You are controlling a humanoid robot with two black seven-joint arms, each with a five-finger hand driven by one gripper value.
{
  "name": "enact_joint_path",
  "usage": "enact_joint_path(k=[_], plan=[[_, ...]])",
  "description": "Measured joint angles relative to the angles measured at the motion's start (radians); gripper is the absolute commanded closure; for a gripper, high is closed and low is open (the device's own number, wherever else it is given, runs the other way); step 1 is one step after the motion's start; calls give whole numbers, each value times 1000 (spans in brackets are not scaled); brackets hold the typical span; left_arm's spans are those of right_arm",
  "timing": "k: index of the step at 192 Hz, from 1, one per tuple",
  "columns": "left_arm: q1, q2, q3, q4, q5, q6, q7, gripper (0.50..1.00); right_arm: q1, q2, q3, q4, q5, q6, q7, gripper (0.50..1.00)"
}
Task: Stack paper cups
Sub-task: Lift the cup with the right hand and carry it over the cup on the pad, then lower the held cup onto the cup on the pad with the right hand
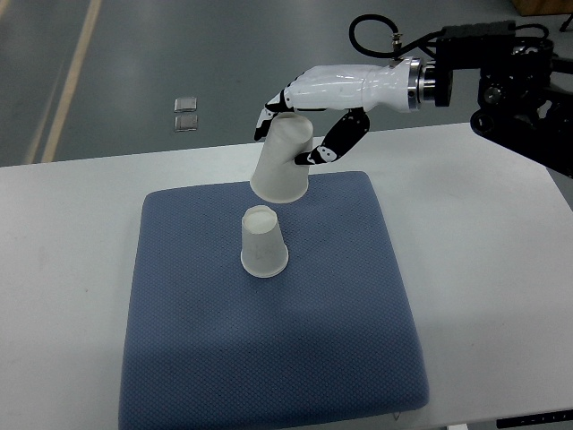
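Hovering with an upturned paper cup (281,161) clamped between fingers and thumb, the right hand (309,116) has it tilted just above and behind the second cup (263,242), which stands mouth-down on the quilted blue cushion (269,358). Not stacked yet, I'd say: thin, matte white cones, one drop left.

Blue pad (269,358) on white table (63,233); two small grey squares (186,114) on floor beyond, yellow line (72,76).

A white table (501,233) stands on a gray floor (179,54). A tan line (76,63) runs across the floor.
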Motion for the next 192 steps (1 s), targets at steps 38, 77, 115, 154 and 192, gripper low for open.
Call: enact_joint_path(k=[38, 77, 115, 154, 192], plan=[[0, 0, 0, 0, 0, 0, 0, 500, 3, 68, -2, 0, -4, 28, -12, 883], [0, 0, 0, 0, 0, 0, 0, 500, 4, 100, -5, 0, -19, 35, -33, 881], [0, 0, 0, 0, 0, 0, 0, 500, 0, 119, -13, -1, -66, 35, -38, 881], [0, 0, 0, 0, 0, 0, 0, 500, -8, 124, -17, -3, -106, 31, -38, 881], [0, 0, 0, 0, 0, 0, 0, 500, -16, 126, -18, -18, -115, 24, -38, 877]])
